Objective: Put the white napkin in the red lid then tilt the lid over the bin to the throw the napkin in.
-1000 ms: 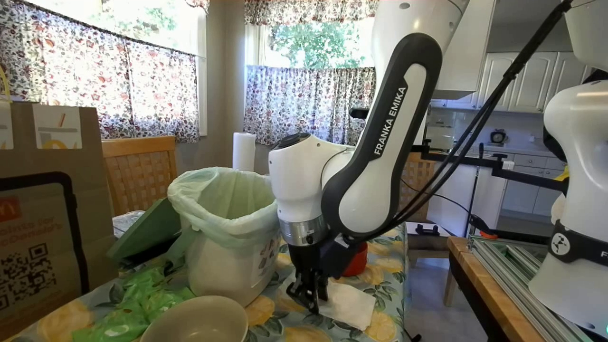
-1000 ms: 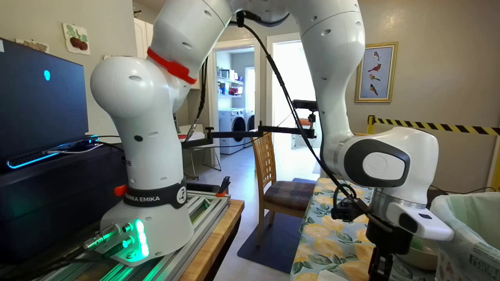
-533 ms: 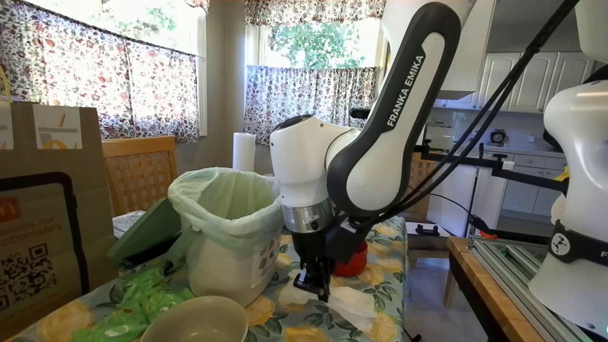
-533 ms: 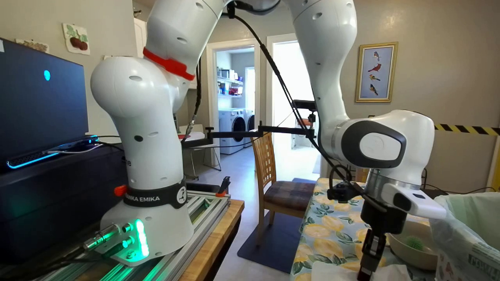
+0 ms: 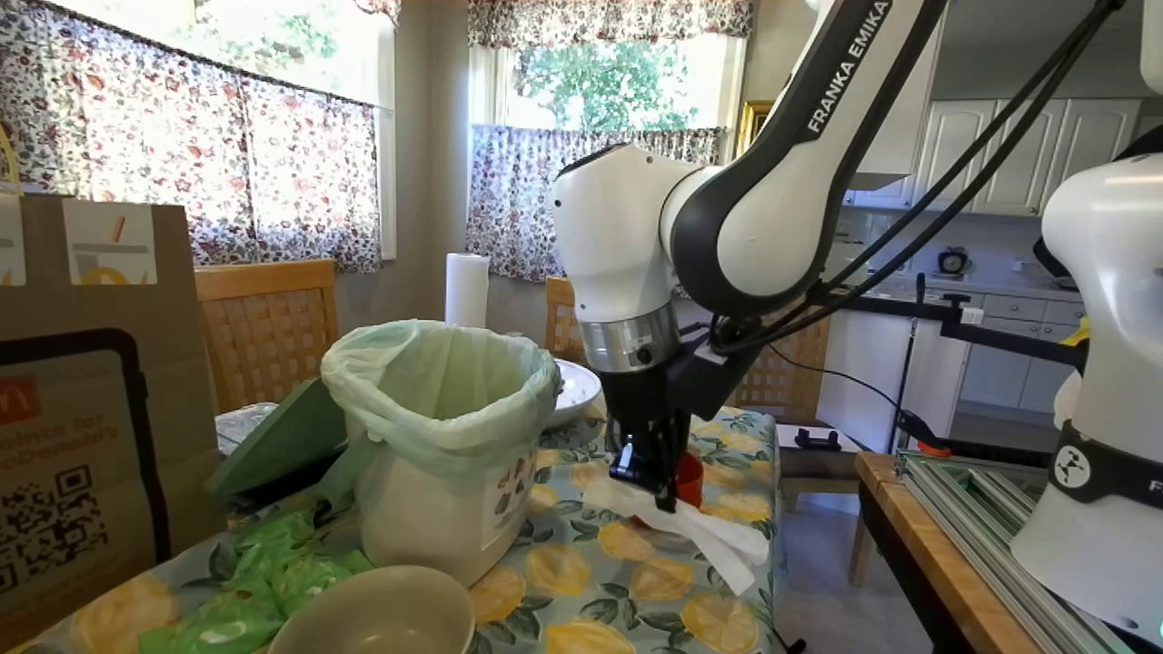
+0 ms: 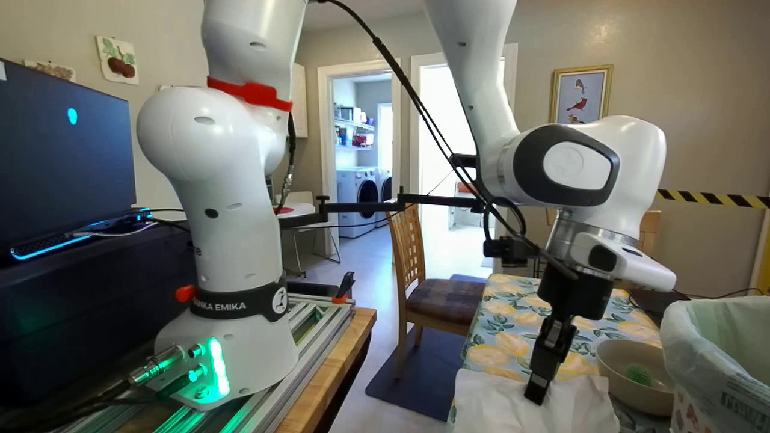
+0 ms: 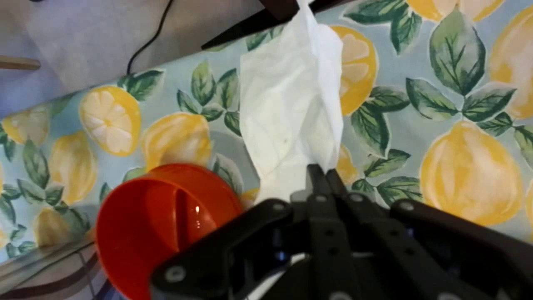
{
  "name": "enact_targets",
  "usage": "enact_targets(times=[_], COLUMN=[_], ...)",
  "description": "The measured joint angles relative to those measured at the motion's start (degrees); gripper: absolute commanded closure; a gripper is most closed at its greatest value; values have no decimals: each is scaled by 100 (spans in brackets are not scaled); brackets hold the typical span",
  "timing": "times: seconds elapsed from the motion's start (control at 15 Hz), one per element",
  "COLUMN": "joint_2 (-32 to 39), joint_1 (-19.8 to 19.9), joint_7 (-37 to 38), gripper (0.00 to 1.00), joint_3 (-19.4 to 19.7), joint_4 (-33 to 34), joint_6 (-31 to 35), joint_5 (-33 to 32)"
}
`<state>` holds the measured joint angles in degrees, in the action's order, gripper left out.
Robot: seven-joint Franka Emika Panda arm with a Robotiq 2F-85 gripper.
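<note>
We have the tool (image 7: 323,171) pinching the white napkin (image 5: 718,545). In the wrist view, the fingertips (image 7: 315,177) are pressed together on the paper, which runs away from them in soft folds out past the table edge in that picture. In an exterior view the napkin droops on both sides of the tips, so we read the pinched part as up off the table (image 5: 581,572). We can't tell if its lowest corners touch the lemon-print cloth. Tool points down, leaning a bit.

Red lid (image 7: 154,221): on the table, open side up, upright rib inside. We see it near the napkin, which is outside it. In an exterior view the tool hides part of the lid.

Bin (image 5: 422,522): upright, mouth open, pale green liner (image 5: 454,434) folded over the rim. We see it apart from the tool and napkin in both exterior views; in one of those pictures the frame edge cuts it off.

Rest of what we see: beige bowl (image 6: 646,398) near the bin, spiky green ball (image 6: 639,374) in it. Paper-towel roll (image 5: 466,291) upright behind the bin, white dish (image 5: 576,391) partly hidden by the bin, crumpled green plastic (image 5: 282,563) by the bowl, brown paper bag (image 5: 91,391) at the frame edge. Wrist view also catches a striped object (image 7: 46,275) beside the lid, blurred and cut off.
</note>
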<state>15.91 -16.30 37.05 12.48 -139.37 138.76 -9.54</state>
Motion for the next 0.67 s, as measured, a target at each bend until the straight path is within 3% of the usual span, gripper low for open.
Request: enact_targets(times=[0.33, 0.67], joint_2=[-794, -1273], joint_1=[450, 1114], joint_7=[353, 460], gripper=[100, 100], joint_3=[-44, -172], joint_4=[-342, -468], joint_6=[-571, -865], joint_5=[-590, -760])
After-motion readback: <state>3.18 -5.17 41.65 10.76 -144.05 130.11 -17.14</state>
